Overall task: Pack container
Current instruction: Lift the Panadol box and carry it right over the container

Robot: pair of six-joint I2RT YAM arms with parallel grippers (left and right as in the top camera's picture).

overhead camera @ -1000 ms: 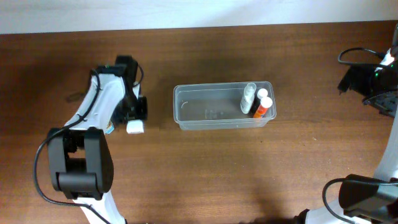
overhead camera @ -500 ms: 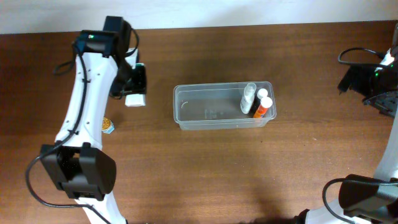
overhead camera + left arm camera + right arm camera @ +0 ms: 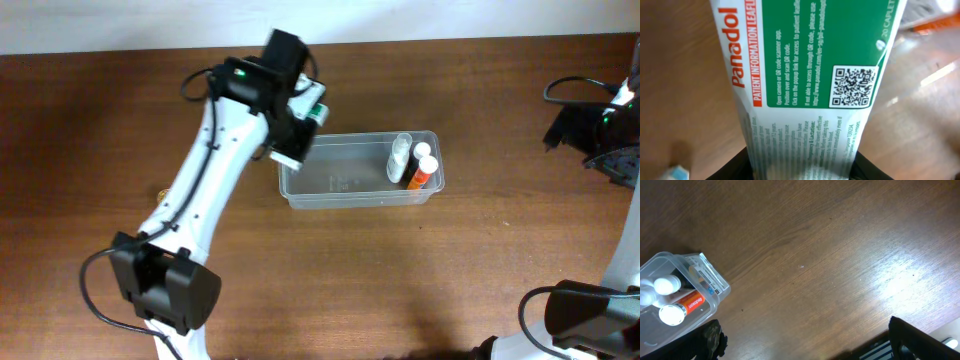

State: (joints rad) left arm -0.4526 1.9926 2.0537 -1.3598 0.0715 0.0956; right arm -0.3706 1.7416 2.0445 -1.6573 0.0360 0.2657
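Observation:
The container (image 3: 350, 195), a clear rectangular tub, lies at the table's middle. It holds a small clear bottle (image 3: 400, 157) and an orange tube with a white cap (image 3: 423, 172) at its right end. My left gripper (image 3: 297, 130) is shut on a white and green Panadol box (image 3: 810, 75) and holds it over the container's left end. In the left wrist view the box fills the frame between the fingers. My right gripper (image 3: 802, 340) is open and empty, far right of the container (image 3: 670, 300), above bare table.
A small round orange and white thing (image 3: 160, 193) is partly hidden under the left arm at the left. The right arm's base and cables (image 3: 600, 125) sit at the table's right edge. A pale wall runs along the back.
My left gripper lifted the Panadol box from the table at the left and carried it right, to the container's left end. The right arm has not moved.

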